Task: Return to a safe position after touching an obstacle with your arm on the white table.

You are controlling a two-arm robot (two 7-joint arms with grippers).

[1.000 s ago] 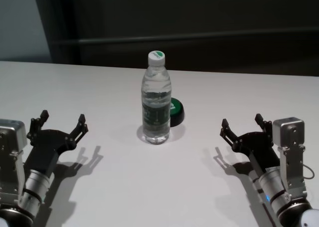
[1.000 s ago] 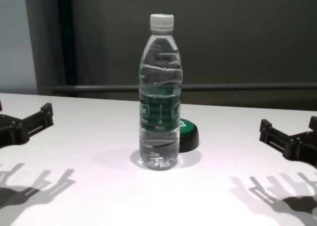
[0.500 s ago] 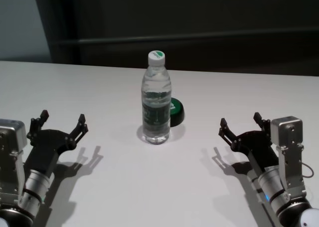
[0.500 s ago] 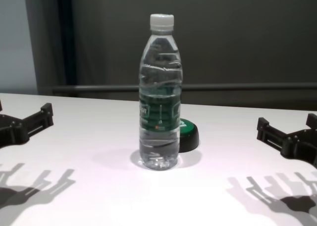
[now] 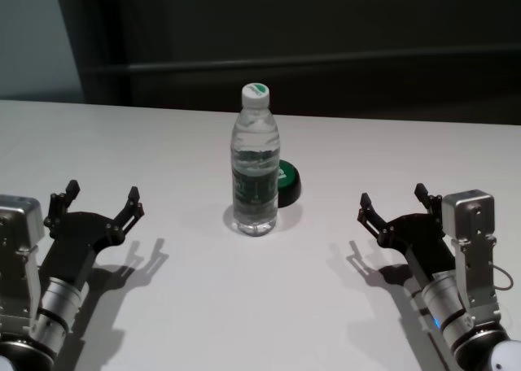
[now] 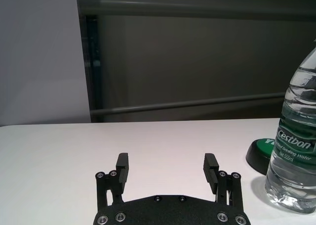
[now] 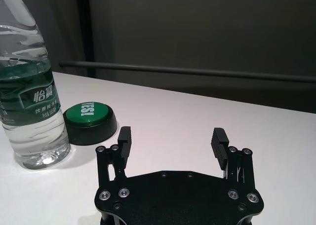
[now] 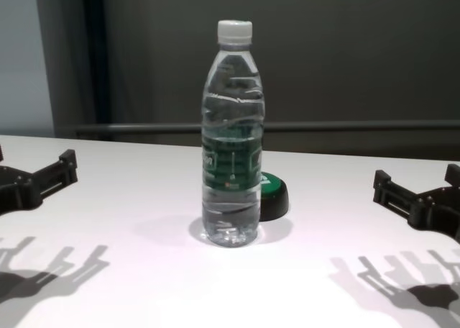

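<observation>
Right claw (image 5: 392,203) edged inward (fingers spread); ribbed clear bottle (image 5: 256,168) upright.

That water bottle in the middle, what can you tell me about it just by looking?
The water bottle is tall, clear ribbed plastic, a little over half full, with a white screw cap still on and a dark green label band around its middle. It stands upright on the white table, about midway between the two grippers, touching neither. A low black disc with a green top sits just behind it, on the robot's right; whether they touch I cannot tell.
</observation>
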